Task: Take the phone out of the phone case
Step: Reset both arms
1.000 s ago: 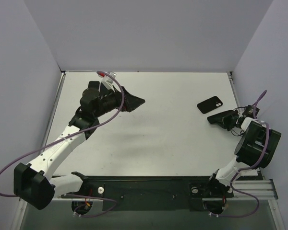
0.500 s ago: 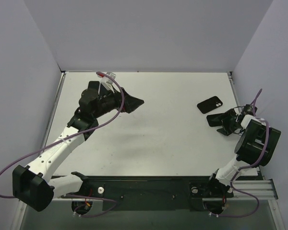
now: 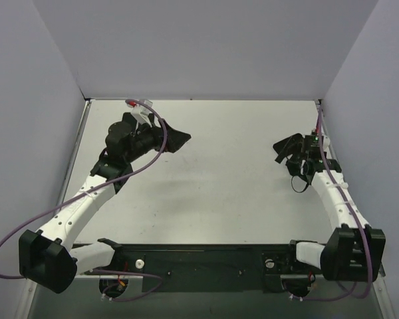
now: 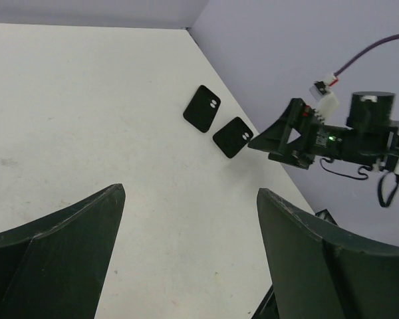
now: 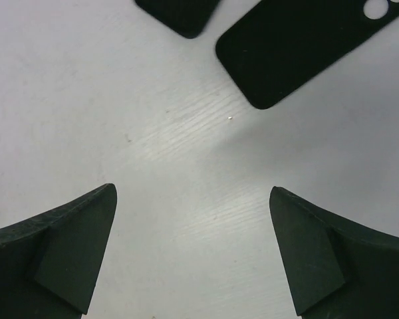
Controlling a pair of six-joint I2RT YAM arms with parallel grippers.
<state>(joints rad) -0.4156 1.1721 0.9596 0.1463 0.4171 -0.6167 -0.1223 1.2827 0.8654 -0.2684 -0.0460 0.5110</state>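
The right gripper (image 5: 193,196) hangs low over the table (image 5: 153,139) with its fingers spread wide and nothing between them. The left gripper (image 4: 191,196), well apart across the workspace, is likewise spread and empty. Just beyond the right fingertips lie two flat black slabs, apart from each other. The holed slab (image 5: 299,50) has pale round openings near its far end, and the cut-off slab (image 5: 179,10) shows only a rounded end at the frame edge. One is presumably the phone and the other the phone case, already separate, but I cannot tell which is which; in the left wrist view both carry a pair of pale dots. By its look, a phone would be stiff, dense and smooth, likely to skid on the table if pushed from one side, and fragile on its glass face. A case would be light and somewhat flexible, giving at the rim. Both lie flat and thin, so the long edges look like the only place to pinch, with the fingers closing across the width and the tips down at the table surface. In the top view the right gripper covers most of both slabs. No view shows their thickness, or whether either slab is a hollow shell.
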